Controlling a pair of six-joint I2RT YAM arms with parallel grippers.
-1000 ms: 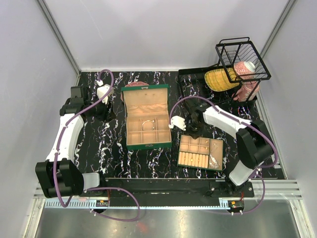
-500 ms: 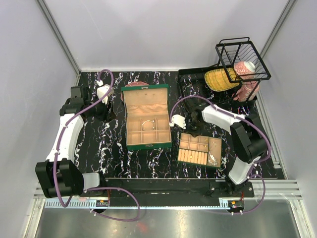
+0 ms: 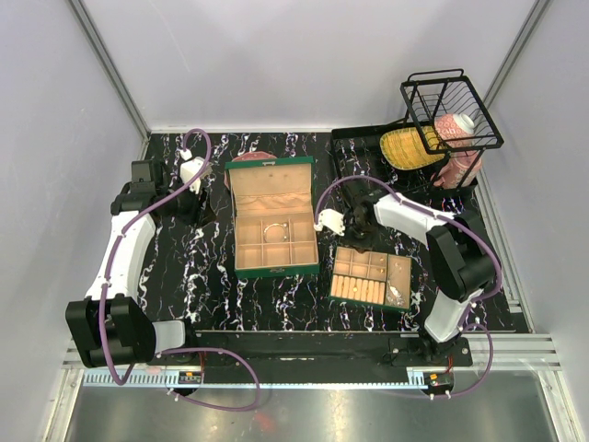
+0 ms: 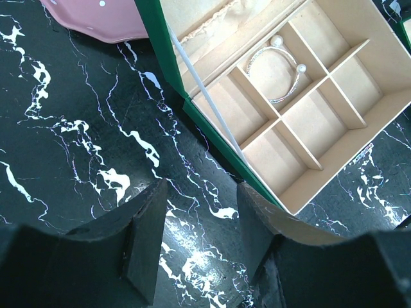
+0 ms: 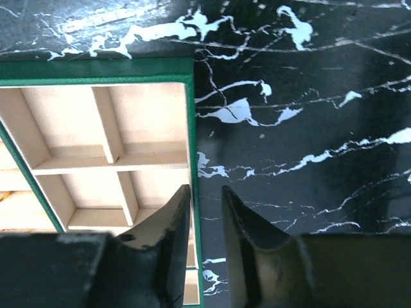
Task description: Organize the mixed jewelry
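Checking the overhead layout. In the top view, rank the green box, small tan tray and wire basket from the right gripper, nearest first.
1. small tan tray, right beside the right gripper, just toward the arm bases
2. green box, on the gripper's left
3. wire basket, far right corner

Pale-walled booth around a black marbled table

The table (image 3: 184, 276), black with white veining, fills the floor of the booth. Plain grey-white walls close it in on the far side (image 3: 304, 64), the left (image 3: 46, 184) and the right (image 3: 552, 203), with slanting aluminium posts (image 3: 106, 64) at the far corners. A brushed steel sheet (image 3: 304, 405) runs along the near edge. The light is soft and even, brightest high on the far wall.
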